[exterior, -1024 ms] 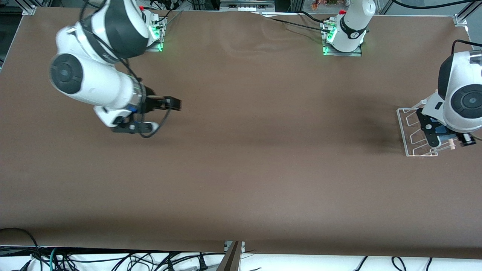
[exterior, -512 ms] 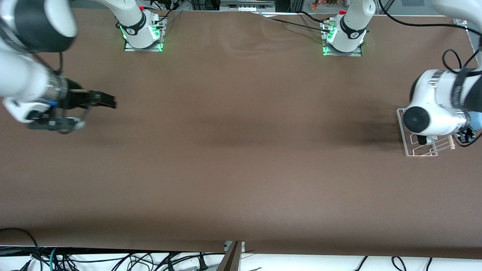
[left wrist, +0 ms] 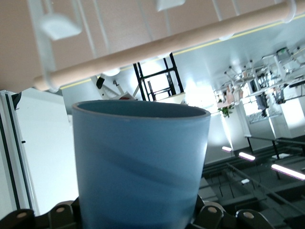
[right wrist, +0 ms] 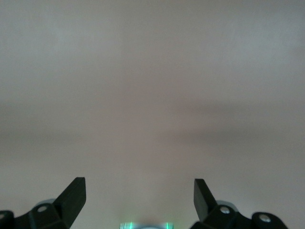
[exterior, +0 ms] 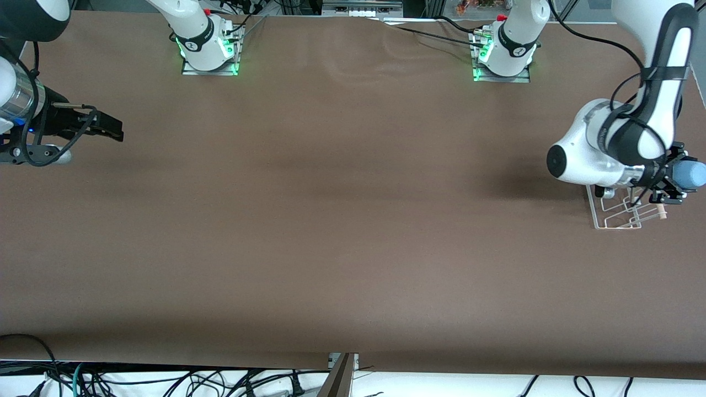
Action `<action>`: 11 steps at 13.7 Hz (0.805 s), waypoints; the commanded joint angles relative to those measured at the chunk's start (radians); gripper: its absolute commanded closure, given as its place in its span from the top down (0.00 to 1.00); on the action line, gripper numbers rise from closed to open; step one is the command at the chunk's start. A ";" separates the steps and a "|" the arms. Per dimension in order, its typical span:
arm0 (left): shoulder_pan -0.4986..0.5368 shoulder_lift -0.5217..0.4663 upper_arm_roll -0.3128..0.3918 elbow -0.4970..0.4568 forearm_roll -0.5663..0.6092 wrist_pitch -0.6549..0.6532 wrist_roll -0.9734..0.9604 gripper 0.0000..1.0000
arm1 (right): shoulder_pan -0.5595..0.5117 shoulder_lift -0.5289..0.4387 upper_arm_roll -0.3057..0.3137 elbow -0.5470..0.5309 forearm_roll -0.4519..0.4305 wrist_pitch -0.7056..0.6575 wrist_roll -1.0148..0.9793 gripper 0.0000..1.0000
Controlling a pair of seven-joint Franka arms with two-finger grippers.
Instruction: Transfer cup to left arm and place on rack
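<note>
My left gripper (exterior: 674,186) is shut on the light-blue cup (exterior: 693,174), which lies on its side in the air over the rack's outer end. In the left wrist view the cup (left wrist: 138,162) fills the space between the jaws, with the rack's wooden rod (left wrist: 167,45) and white wires (left wrist: 47,45) close past its rim. The white wire rack (exterior: 598,216) stands on the table at the left arm's end, partly hidden by the left arm. My right gripper (exterior: 113,131) hangs open and empty over the right arm's end of the table, its fingertips (right wrist: 76,193) wide apart over bare brown surface.
The brown table (exterior: 342,220) has both arm bases (exterior: 209,49) (exterior: 504,55) bolted along its edge farthest from the front camera. The table's side edge runs close to the rack. Cables lie on the floor below the near edge.
The right arm has swung away to its own end of the table, still open. The left arm has turned over the rack, bringing the cup out sideways past the rack's outer end.
</note>
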 commanded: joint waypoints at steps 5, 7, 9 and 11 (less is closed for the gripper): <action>0.016 -0.044 -0.012 -0.146 0.118 0.002 -0.186 0.00 | -0.082 -0.158 -0.096 -0.193 0.166 0.082 -0.012 1.00; 0.007 -0.025 -0.012 -0.154 0.120 -0.002 -0.223 0.00 | -0.074 -0.153 -0.070 -0.138 0.036 0.022 -0.010 1.00; 0.007 -0.008 -0.012 -0.154 0.140 -0.002 -0.264 0.00 | -0.077 -0.153 -0.023 -0.128 -0.026 0.019 -0.010 1.00; 0.013 0.007 -0.012 -0.154 0.141 -0.001 -0.298 0.00 | -0.082 -0.149 -0.023 -0.128 -0.016 0.024 -0.002 1.00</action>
